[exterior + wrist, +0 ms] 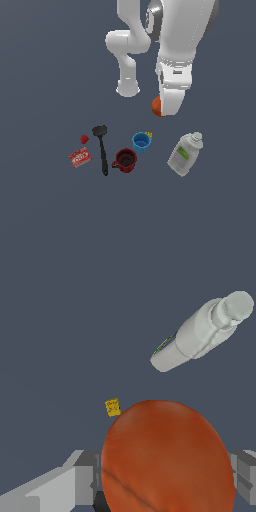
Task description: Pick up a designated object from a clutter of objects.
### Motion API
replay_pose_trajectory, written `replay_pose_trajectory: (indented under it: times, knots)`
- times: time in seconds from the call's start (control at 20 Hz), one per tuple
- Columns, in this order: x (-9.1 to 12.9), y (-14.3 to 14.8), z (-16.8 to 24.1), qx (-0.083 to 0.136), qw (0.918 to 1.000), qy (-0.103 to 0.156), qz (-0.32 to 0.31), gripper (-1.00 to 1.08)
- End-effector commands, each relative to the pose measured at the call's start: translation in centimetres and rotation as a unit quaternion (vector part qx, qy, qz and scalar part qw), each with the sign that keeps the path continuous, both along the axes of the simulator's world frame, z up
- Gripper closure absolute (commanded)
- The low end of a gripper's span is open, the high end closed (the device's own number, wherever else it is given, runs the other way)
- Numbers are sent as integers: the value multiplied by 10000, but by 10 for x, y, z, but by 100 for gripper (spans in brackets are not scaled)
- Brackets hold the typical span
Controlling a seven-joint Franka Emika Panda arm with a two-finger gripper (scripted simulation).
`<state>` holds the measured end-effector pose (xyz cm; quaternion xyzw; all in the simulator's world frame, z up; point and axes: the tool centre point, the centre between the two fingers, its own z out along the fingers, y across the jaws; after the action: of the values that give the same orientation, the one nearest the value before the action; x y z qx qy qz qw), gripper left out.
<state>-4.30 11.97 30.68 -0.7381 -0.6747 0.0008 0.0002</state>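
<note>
Orange-red and smooth, the round orange ball (156, 106) is seen in the exterior view half hidden under the glossy white gripper (167, 107), well beyond the blue cup (142, 142). In the wrist view the ball (167, 456) (faintly mottled) is clamped between grey fingers (82, 476), with the white bottle (200, 331) standing beyond.

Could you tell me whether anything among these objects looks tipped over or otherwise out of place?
The white bottle stands upright at the exterior view's right. The black spatula lies flat, as a spatula would. The dark red mug and blue cup stand upright. Nothing looks spilled or damaged.
</note>
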Motion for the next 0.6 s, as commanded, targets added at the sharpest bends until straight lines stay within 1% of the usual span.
replay_pose_trajectory:
  times: [0.0,0.3,0.55]
  knots:
    - [-11,1,26,7,10000,-8,2,108]
    - [-34,1,81,12,10000,-8,3,108]
    - [-47,1,116,11,10000,-8,0,108]
